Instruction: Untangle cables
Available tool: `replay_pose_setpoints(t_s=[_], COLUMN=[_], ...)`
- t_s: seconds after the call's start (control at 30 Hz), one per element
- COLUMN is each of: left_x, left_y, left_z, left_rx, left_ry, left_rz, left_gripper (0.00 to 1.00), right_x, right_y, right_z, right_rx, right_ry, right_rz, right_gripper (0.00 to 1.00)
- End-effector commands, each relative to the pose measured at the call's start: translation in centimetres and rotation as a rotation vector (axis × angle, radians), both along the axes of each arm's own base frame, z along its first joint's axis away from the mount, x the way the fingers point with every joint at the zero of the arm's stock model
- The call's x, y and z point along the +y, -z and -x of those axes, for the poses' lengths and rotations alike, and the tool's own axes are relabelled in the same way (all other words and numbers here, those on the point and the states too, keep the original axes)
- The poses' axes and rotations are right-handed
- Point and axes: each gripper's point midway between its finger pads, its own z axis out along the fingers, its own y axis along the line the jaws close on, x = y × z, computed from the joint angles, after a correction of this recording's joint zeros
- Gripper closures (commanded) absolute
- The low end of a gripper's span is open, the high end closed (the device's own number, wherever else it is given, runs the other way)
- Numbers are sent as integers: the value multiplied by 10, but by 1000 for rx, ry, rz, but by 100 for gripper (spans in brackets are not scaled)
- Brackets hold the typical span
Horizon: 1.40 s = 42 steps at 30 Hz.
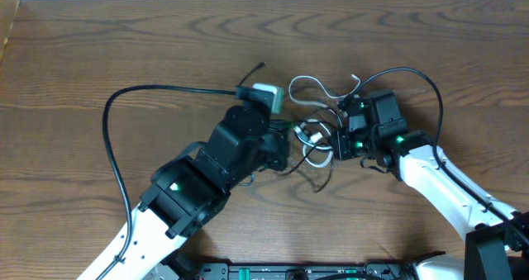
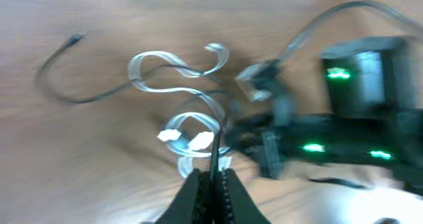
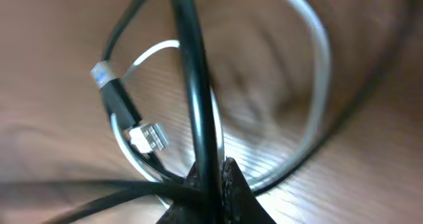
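Observation:
The cables lie tangled mid-table: a white cable point(image 1: 307, 85) with loops and white plugs point(image 2: 201, 141), and thin black cables point(image 1: 318, 174) running through it. One black cable ends in a plug point(image 1: 261, 65) at the back. My left gripper point(image 1: 288, 151) is at the tangle's left edge, shut on a thin black cable point(image 2: 214, 156). My right gripper point(image 1: 338, 143) is at the tangle's right edge, shut on a black cable point(image 3: 195, 98). The right wrist view also shows the white loop point(image 3: 318, 65), a white plug point(image 3: 149, 137) and a black plug point(image 3: 114, 92).
The wooden table point(image 1: 99, 49) stretches left and back. The left arm's thick black wire point(image 1: 116, 106) arcs over the left side; the right arm's wire point(image 1: 426, 86) arcs at the right. The right gripper body with green lights point(image 2: 360, 98) stands close to the tangle.

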Motion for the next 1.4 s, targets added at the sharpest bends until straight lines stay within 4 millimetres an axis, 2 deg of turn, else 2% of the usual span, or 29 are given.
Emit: replay_pose_setpoints(t_s=[0.0,0.07,0.13,0.17,0.23,0.3,0.37,0.43,0.53,0.6,0.63,0.67,0.7,0.77,0.9,1.07,1.13,1.37], left_x=[43,63,85,95,111,125,129,121,106,98,91,87,79,68,53,25,13,-26], left_y=[12,25,36,39,43,45,45,46,50,55,59,61,67,80,101,127,139,179], left_z=[-19,-24,-30,-33,-40,-48,-51,-50,-45,-42,-40,-38,-35,-32,-29,-23,-20,-15], left_rx=[-1,34,62,68,80,92,110,139,182,213,241,260,295,366,466,586,624,727], left_ry=[-165,-229,-295,-319,-360,-410,-424,-379,-311,-277,-246,-226,-191,-144,-92,3,39,38], left_rz=[-117,-180,-244,-269,-294,-290,-254,-197,-145,-125,-107,-95,-74,-54,-35,-1,0,-5], left_gripper=[92,92,92,92,92,92,92,92,93,92,92,92,83,62,61,49,49,47], right_x=[-66,-90,-106,-108,-107,-102,-83,-48,9,22,21,18,11,-10,-49,-93,-98,-95], right_y=[17,19,18,18,17,18,20,17,-4,-13,-13,-12,-8,1,16,25,26,26], right_z=[-10,-6,-3,-3,-4,-4,-5,-6,-4,-5,-7,-9,-11,-14,-9,10,12,12], right_rx=[-15,-7,-6,-8,-10,-3,13,28,5,-12,-21,-25,-26,-22,5,85,92,96], right_ry=[218,307,372,377,376,367,327,217,-6,-44,-39,-28,6,88,204,410,446,453], right_rz=[324,435,505,510,504,479,383,213,-58,-131,-126,-109,-72,33,230,404,419,402], right_gripper=[99,99,92,86,84,99,99,99,99,99,99,92,78,69,69,69,67,59])
